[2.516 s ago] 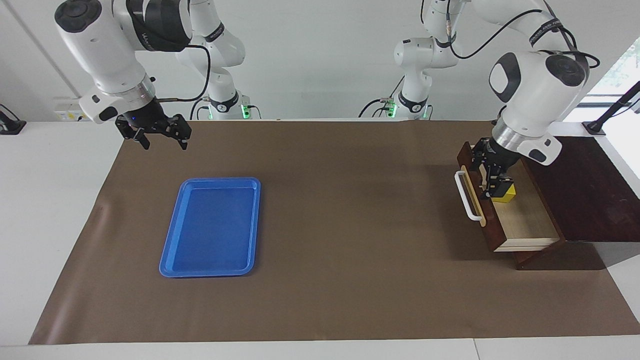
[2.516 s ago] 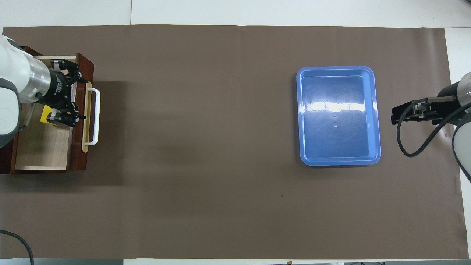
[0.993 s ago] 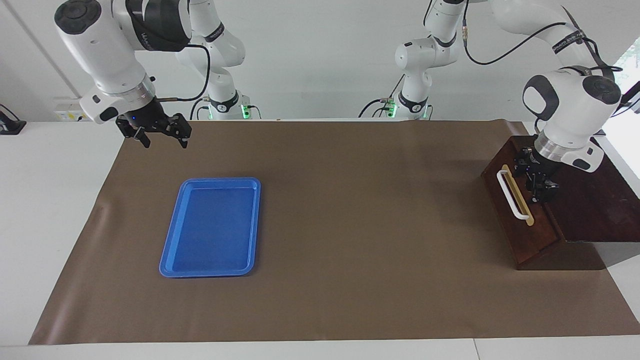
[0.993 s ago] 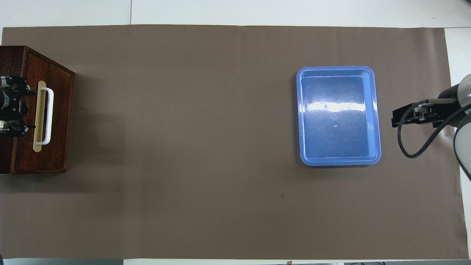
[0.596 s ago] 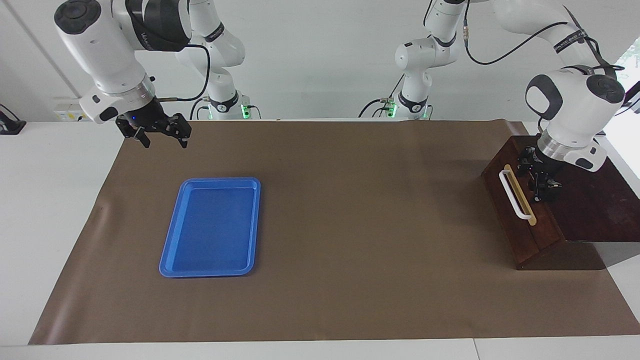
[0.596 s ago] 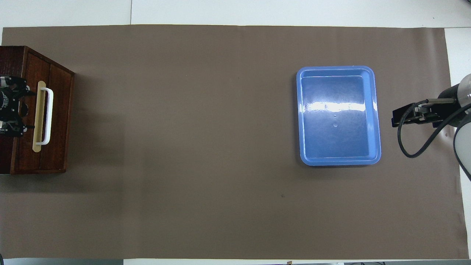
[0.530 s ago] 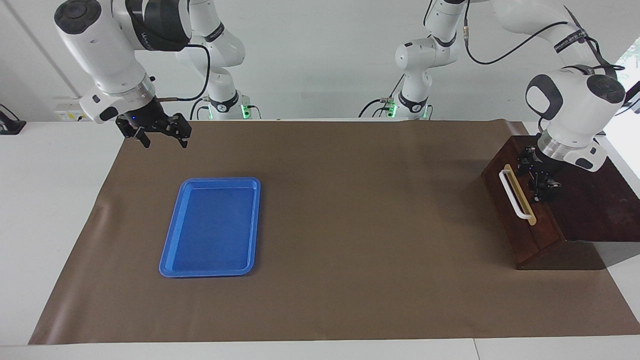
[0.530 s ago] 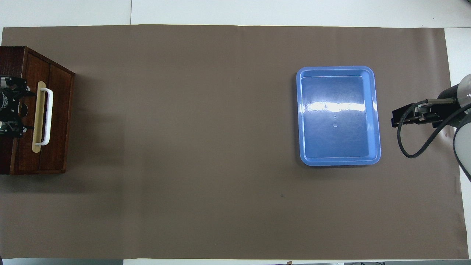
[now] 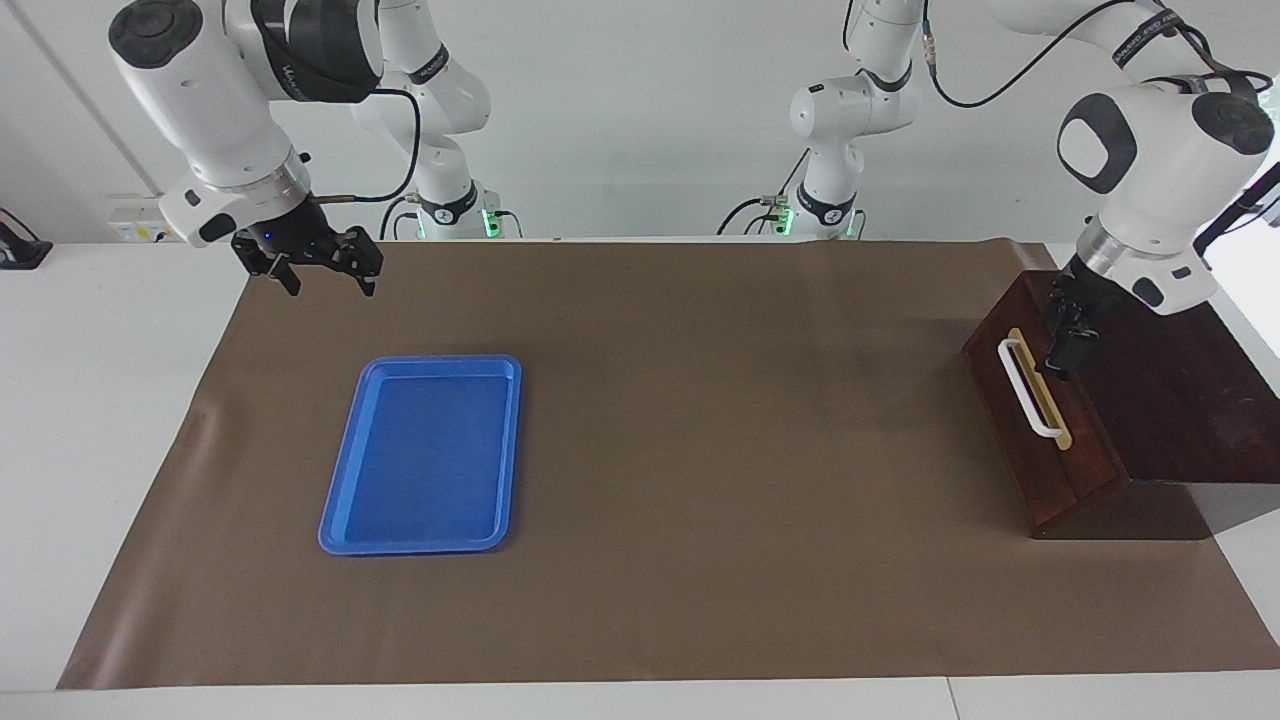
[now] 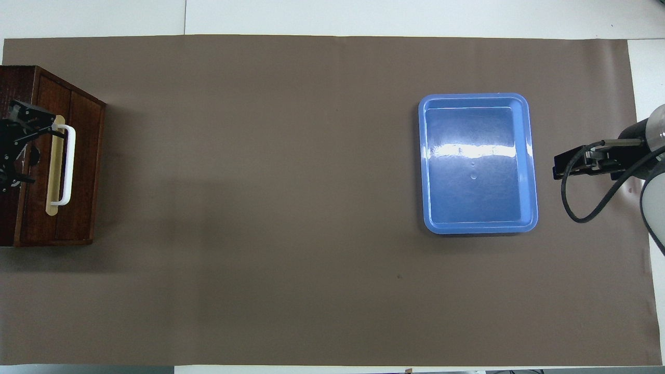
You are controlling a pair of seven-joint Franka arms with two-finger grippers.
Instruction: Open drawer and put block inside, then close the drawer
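The left arm reaches down at its own end of the worktop, wrist bent, its claw [image 9: 1064, 345] pointing downward with fingers spread, gripping nothing. The right arm waits raised at its own end, elbow high, its claw [image 9: 320, 280] hanging in the air, fingers apart and empty.

The drawer [image 9: 1040, 420] is pushed in flush, so its inside can't be seen at all, and there's no telling where the block sits. Overhead, the cabinet [image 10: 15, 83] and the left gripper [image 10: 13, 148] run off the picture's edge, only partly showing.
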